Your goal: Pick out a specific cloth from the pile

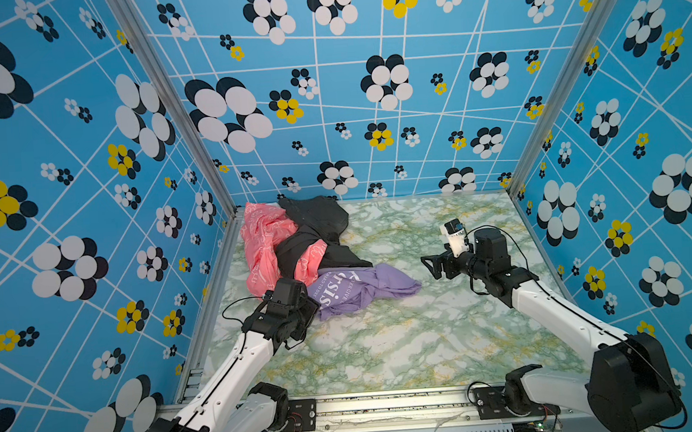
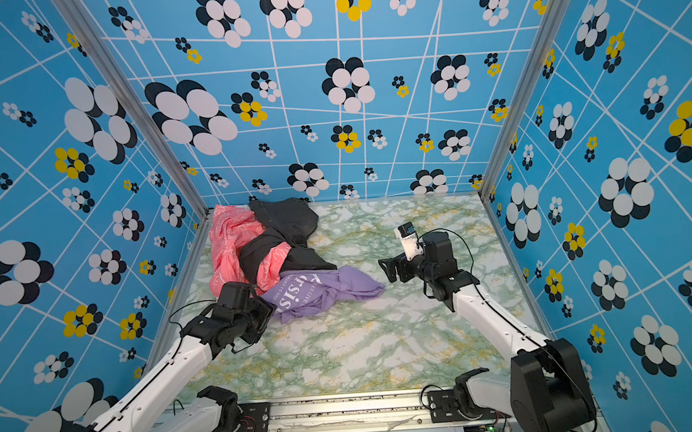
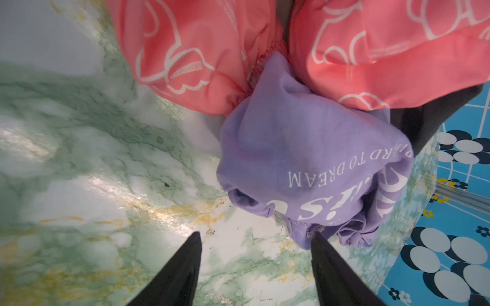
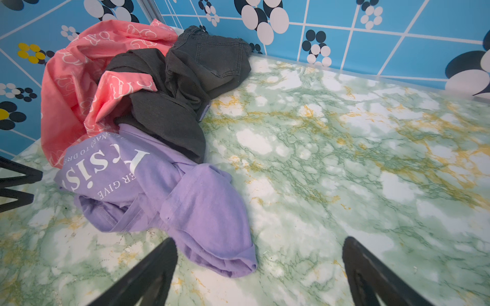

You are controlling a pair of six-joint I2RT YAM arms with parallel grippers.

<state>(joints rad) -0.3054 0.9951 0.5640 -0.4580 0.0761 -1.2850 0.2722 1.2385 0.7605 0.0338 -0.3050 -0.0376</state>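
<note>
- The pile (image 1: 296, 245) sat toward 10 o'clock on the marbled green table (image 1: 387, 347), pressed into the far left corner of the flowered blue walls (image 1: 368, 78).
- The cloth (image 1: 358, 291), lilac with white lettering, lay at the pile's 5 o'clock edge in both top views. Its far part was tucked under the other clothes and its near part was spread on the bare table.
- In the left wrist view the words "TO DREAM" could be read on the cloth (image 3: 305, 164).
- A salmon-pink cloth (image 1: 262, 239) with white print filled the pile's 9 o'clock side. The black garments (image 1: 320, 223) lay across it from 12 o'clock down the middle and overlapped the lilac one.
- The left gripper (image 3: 256, 234) was low at the cloth's 8 o'clock side. Its fingers (image 3: 326, 259) stood apart with only bare table between them. One tip was above the bunched lilac hem, and nothing was clamped.
- In the top views the left wrist housing hid those fingertips.
- The right gripper (image 1: 429, 267) hung at the cloth's 3 o'clock, near it but apart. Its fingers (image 4: 371, 273) were spread wide over bare table and held nothing.
- In the right wrist view one right fingertip lay just beside the cloth's (image 4: 159, 190) loose folded end; whether it touched could not be told.
</note>
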